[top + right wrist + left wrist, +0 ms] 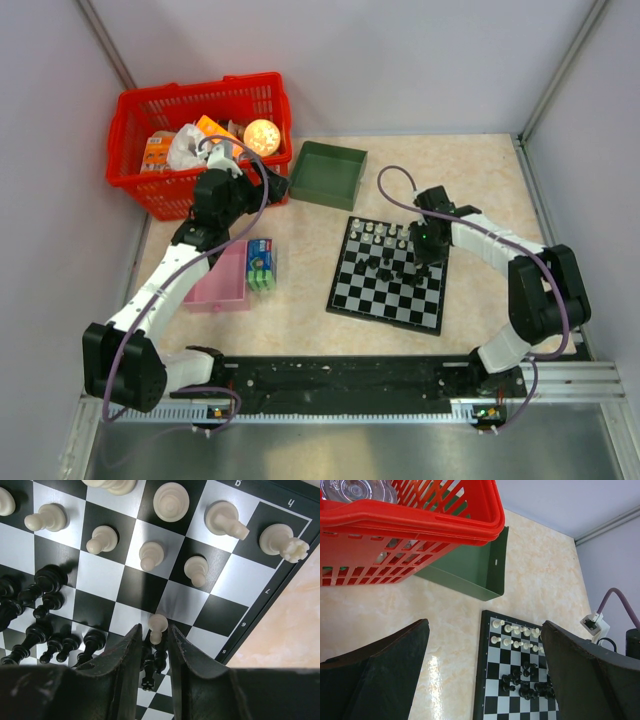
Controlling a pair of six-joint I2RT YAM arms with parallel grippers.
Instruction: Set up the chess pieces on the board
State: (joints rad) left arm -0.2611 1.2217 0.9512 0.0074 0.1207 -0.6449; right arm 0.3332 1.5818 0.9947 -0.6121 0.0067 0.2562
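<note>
The board [385, 295] lies right of centre. White chess pieces [385, 233] stand in two rows along its far edge. Black pieces [390, 265] are bunched mid-board, some lying down. My right gripper [425, 245] hangs over the board's right side. In the right wrist view its jaws [155, 630] are narrow and straddle the head of a white pawn [159, 623], with a thin gap showing on each side. Black pieces [152, 667] lie beneath the fingers. My left gripper [275, 185] is wide open and empty by the basket, left of the board [492, 667].
A red basket [200, 140] of items stands at the far left, with a green tray [328, 172] beside it. A pink tray [220, 285] and a small green box [261, 265] lie left of the board. Walls close in the table.
</note>
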